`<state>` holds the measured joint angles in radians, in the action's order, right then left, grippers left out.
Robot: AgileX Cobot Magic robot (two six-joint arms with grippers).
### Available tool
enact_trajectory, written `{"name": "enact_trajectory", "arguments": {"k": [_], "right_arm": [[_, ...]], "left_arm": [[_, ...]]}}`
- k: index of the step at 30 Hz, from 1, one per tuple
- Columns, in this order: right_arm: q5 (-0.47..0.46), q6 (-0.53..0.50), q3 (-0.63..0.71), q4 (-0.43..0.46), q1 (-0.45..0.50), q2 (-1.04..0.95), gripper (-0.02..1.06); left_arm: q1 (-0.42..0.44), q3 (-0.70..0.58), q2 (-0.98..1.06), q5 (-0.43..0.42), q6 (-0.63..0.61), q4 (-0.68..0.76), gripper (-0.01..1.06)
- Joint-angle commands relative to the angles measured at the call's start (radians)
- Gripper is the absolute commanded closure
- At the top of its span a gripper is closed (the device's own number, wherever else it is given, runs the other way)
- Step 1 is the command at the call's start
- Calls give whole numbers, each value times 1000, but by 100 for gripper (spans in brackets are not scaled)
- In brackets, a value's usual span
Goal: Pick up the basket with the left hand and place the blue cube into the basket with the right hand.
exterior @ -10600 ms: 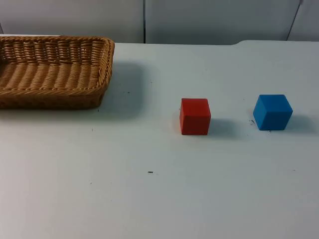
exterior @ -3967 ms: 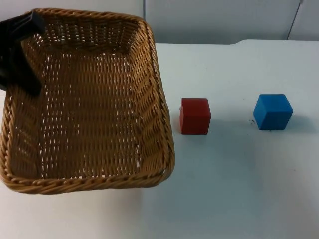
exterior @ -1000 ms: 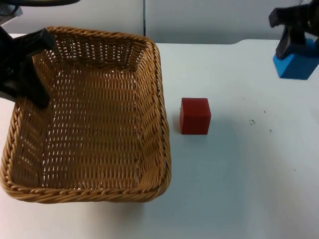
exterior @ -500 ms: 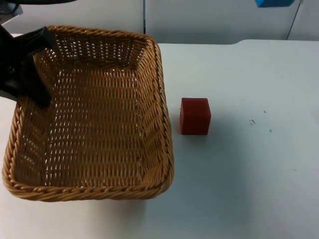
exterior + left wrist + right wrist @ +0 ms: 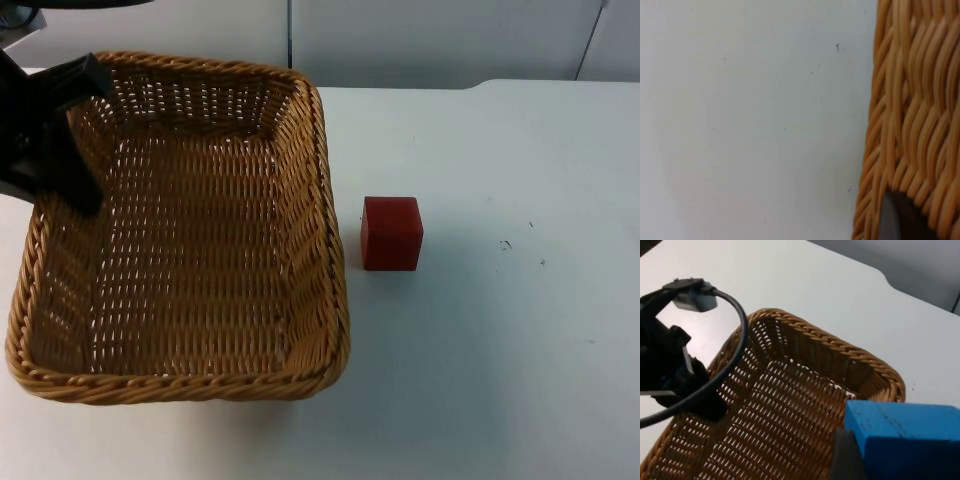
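**Basket held at its left rim, blue cube held up away from it**

Top view: the left tool [image 5: 50, 135] is clenched on the left rim of the basket [image 5: 180, 220], which tilts over the white surface [image 5: 500, 350]. A red cube [image 5: 391, 233] stands on the surface just right of the basket, apart from it.

Left wrist view: a black fingertip [image 5: 895, 220] presses against the basket's woven wall [image 5: 910, 115], with the surface [image 5: 755, 125] beside it.

Right wrist view: the right tool [image 5: 875, 455] grasps the blue cube [image 5: 905, 440], held high away from the basket [image 5: 790, 405]. The left tool [image 5: 675, 375] grips the basket's rim.
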<state>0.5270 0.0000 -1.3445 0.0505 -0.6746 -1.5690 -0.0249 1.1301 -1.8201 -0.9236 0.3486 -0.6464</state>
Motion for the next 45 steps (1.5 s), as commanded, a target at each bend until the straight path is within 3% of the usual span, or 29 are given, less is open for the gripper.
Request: {"name": "enact_trajectory", "arguments": {"k": [1,19,39,43,45], "right_arm": [[-35,-8,-7,2,-16,-20,105],[-57,-8,-101,7,-113,-299,105],[-46,-34,-254,32,-113,-540,105],[-61,-34,-254,32,-113,-556,99],[-65,-34,-254,32,-113,-556,91]], "left_arm": [[-4,12,3,-14,9,-36,105],[-4,12,3,-8,18,-60,105],[-4,12,3,-9,29,-60,105],[-4,12,3,-9,29,-66,105],[-4,12,3,-9,29,-67,105]]}}
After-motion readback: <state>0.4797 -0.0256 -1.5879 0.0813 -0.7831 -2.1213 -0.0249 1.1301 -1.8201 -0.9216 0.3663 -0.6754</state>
